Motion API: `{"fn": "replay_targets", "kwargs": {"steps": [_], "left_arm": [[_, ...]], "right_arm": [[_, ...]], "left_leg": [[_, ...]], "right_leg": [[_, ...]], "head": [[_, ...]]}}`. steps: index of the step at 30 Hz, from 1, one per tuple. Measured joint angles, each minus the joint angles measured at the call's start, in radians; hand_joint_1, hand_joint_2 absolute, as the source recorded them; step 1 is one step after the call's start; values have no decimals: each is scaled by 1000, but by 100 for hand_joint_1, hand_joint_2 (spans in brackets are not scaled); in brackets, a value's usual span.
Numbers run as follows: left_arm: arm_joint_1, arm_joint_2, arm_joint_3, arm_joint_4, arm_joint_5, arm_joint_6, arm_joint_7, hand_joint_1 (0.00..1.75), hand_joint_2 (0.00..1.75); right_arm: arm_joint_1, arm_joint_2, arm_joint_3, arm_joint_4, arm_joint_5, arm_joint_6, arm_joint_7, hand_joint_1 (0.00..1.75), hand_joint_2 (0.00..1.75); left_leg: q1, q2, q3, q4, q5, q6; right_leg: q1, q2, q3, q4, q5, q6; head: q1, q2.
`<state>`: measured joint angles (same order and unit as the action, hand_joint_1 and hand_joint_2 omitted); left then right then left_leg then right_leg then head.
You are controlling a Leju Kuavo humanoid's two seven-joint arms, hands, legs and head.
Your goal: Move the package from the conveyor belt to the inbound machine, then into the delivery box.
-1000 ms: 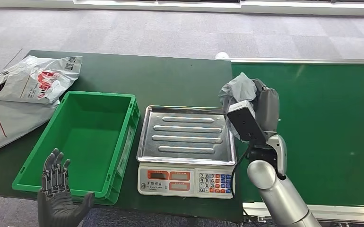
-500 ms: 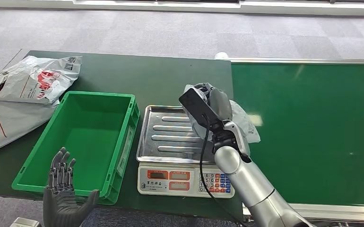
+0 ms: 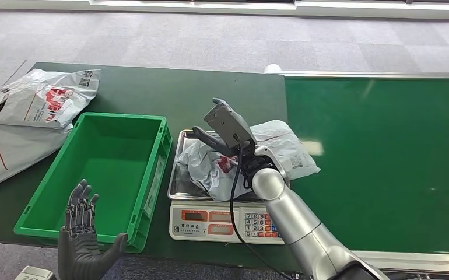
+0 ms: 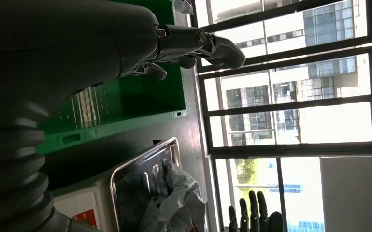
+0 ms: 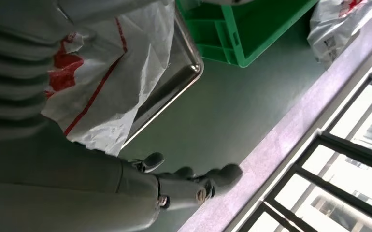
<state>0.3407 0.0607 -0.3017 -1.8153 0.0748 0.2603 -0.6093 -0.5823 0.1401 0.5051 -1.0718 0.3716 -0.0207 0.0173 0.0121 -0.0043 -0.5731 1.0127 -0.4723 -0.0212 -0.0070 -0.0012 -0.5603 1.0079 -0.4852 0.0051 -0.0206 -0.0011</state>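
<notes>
The package (image 3: 269, 151), a crumpled white and grey bag with red print, lies on the steel tray (image 3: 182, 175) of the inbound machine (image 3: 210, 221), a scale with a keypad. Its right end hangs over towards the conveyor belt (image 3: 385, 163). My right hand (image 3: 210, 137) hovers low over the bag's left part with its fingers stretched out and apart; the right wrist view shows the thumb (image 5: 193, 191) over the package (image 5: 111, 72). The green delivery box (image 3: 111, 169) stands left of the scale. In front of that box my left hand (image 3: 82, 233) is raised, holding nothing, fingers spread.
Two more white bags (image 3: 41, 99) lie at the table's far left, beyond the green box. The scale's tray (image 4: 140, 166) and the bag (image 4: 174, 198) also appear in the left wrist view, beside the green box (image 4: 126, 101). Grey carpet lies behind the table.
My right hand carried the package left from the conveyor's edge and down onto the scale's tray, then spread its fingers. The left hand drifted slightly right.
</notes>
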Motion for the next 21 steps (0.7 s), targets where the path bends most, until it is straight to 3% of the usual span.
{"fn": "replay_targets", "kwargs": {"steps": [8,14,18,20,21], "left_arm": [[-16,-10,2,2,-12,-18,8,0,175],[-21,-15,2,2,-15,-18,11,0,175],[-24,-20,5,1,-37,-15,24,0,175],[-26,-26,8,-6,-90,1,52,0,175],[-27,-31,9,-13,-132,14,71,0,175]], "right_arm": [[-11,18,15,30,-213,201,-73,0,0],[-12,18,22,38,-247,226,-83,0,0],[-7,16,21,31,-393,286,-144,0,0],[15,11,9,-13,-415,196,-221,0,0],[36,7,-3,-57,-376,93,-262,0,44]], "left_leg": [[0,0,0,0,0,0],[0,0,0,0,0,0],[0,0,0,0,0,0],[0,-1,0,1,0,0],[0,-1,0,1,0,0]], "right_leg": [[0,0,0,0,0,0],[0,0,0,0,0,0],[0,0,-1,0,0,0],[0,-1,-1,0,0,0],[0,-2,-1,0,0,0]], "head": [[0,0],[0,0],[0,0],[0,0],[0,0]]}}
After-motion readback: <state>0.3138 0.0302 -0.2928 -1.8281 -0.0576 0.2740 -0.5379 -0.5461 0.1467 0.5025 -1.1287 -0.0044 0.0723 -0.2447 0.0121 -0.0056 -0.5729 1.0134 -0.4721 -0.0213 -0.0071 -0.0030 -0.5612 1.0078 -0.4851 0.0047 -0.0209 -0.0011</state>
